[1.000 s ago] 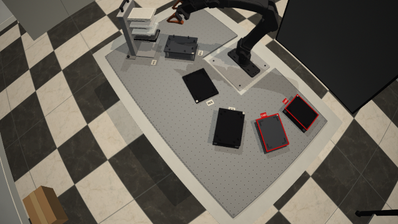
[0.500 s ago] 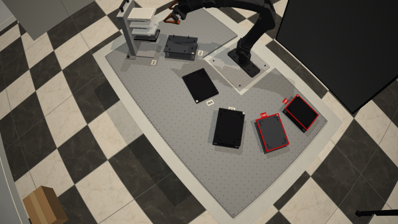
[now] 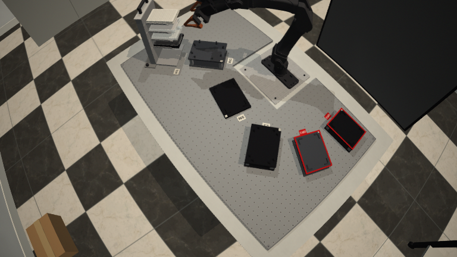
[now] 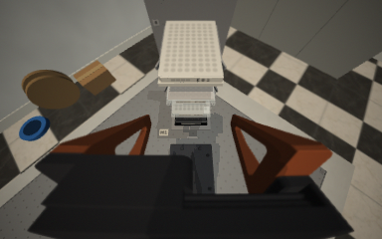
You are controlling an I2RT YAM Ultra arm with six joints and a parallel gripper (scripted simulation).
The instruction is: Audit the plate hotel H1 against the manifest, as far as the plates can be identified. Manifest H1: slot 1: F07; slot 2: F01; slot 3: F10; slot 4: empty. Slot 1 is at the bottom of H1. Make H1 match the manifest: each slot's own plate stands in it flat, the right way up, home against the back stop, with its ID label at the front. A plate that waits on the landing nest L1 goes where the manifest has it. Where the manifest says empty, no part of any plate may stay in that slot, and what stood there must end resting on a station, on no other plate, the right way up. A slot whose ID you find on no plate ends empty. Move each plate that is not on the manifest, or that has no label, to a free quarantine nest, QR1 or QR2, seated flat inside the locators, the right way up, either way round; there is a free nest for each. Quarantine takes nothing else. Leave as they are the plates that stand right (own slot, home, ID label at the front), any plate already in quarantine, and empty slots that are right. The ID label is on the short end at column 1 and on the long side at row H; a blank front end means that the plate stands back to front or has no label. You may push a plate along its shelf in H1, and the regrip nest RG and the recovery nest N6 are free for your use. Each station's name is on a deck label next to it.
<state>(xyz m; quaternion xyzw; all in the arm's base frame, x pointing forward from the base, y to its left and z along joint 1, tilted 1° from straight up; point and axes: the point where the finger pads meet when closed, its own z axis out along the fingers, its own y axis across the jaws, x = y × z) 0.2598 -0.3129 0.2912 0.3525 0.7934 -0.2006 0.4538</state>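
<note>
Wrist view: gripper spread wide, nothing between orange fingers. Plate hotel H1 directly ahead of fingertips, apart from them; white plate on top shelf, further plates stacked on shelves below. Regrip nest beneath gripper. Top view: gripper level with hotel's upper shelves, just beside them.

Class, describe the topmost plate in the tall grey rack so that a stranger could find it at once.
Start at the tall grey rack with a black handle at the far left corner of the perforated deck. The white well plate lies on its highest shelf, facing the open orange-fingered gripper. Unlike the plates beneath, its whole dotted top shows.
</note>
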